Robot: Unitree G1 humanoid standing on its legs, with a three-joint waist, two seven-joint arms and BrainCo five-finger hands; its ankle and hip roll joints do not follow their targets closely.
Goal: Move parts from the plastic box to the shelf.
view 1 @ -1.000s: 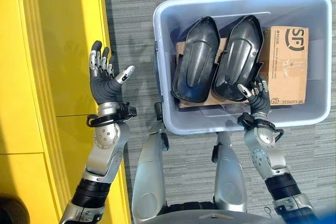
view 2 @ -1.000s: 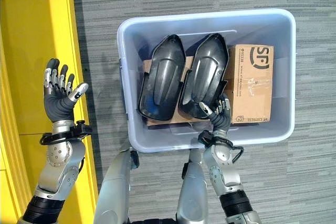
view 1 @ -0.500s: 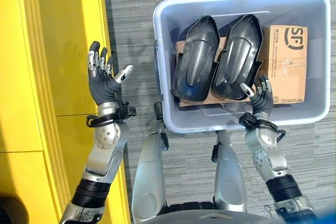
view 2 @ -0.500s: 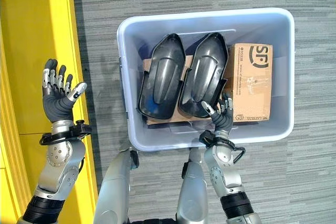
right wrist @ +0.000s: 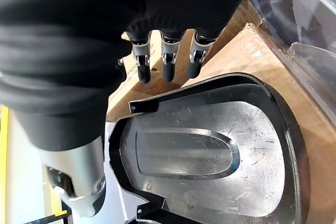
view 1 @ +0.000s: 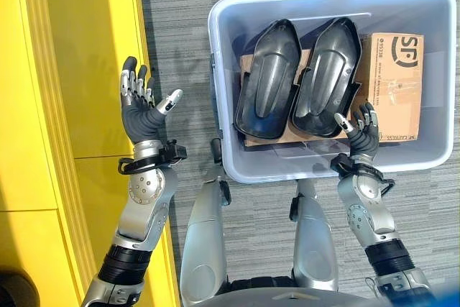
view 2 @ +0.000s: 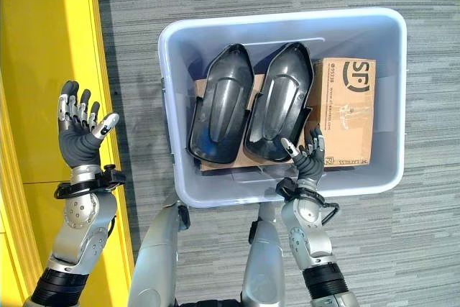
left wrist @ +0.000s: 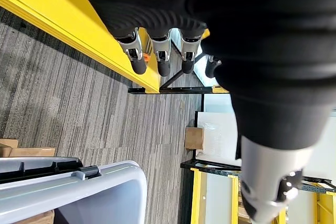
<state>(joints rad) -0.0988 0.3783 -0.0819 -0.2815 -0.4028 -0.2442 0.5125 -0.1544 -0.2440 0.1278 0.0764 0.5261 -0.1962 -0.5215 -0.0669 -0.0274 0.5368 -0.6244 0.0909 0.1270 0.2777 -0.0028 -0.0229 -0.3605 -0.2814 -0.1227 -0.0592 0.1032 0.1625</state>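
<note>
A pale blue plastic box (view 1: pixel 219 116) stands on the carpet with two black moulded parts side by side inside, one on the left (view 1: pixel 267 80) and one on the right (view 1: pixel 327 77). They lie on a flat piece of cardboard (view 1: pixel 284 136). My right hand (view 1: pixel 361 136) is open inside the box's near wall, fingers spread, just beside the near end of the right part (right wrist: pixel 210 145) and holding nothing. My left hand (view 1: pixel 140 114) is raised, open and empty, over the edge of the yellow shelf (view 1: pixel 72 77).
A brown cardboard carton (view 1: pixel 392 84) fills the right side of the box, close to my right hand. Grey carpet (view 1: pixel 180 34) lies between the shelf and the box. A black and yellow rack (left wrist: pixel 210 182) stands further off.
My right hand has shifted slightly to the right along the box's near wall, away from the right part's end. The left hand has stayed still.
</note>
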